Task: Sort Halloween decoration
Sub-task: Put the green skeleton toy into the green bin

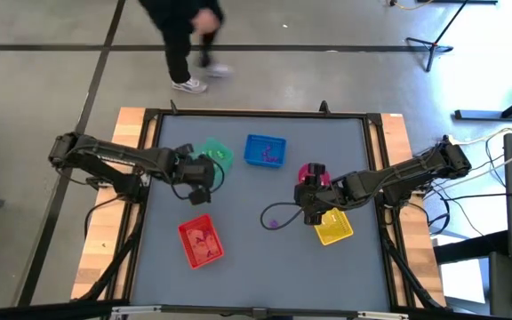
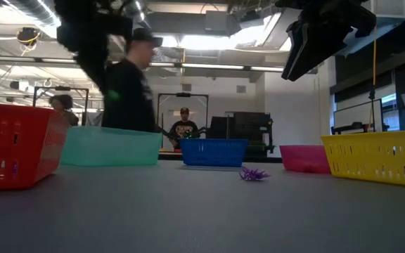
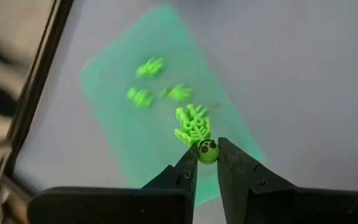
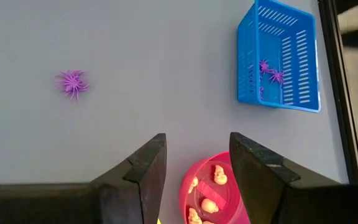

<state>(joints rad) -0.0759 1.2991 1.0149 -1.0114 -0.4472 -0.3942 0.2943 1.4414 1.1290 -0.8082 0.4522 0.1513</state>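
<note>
My left gripper is above the green tray and shut on a small green skeleton. Several more green trinkets lie in the tray below it. My right gripper is open and empty, raised over the round pink bowl, which holds pale skull trinkets. A purple spider lies on the bare table and also shows in the low view. The blue tray holds purple spiders. My left gripper pinches the skeleton's round skull between its two fingertips. The fingers point down from above the tray. The skeleton's ribs and limbs stick out beyond the fingertips, lifted clear of the tray floor.
A red tray stands at the near left and a yellow tray at the near right beside my right arm. A person walks past beyond the table's far edge. Open grey table lies between the trays.
</note>
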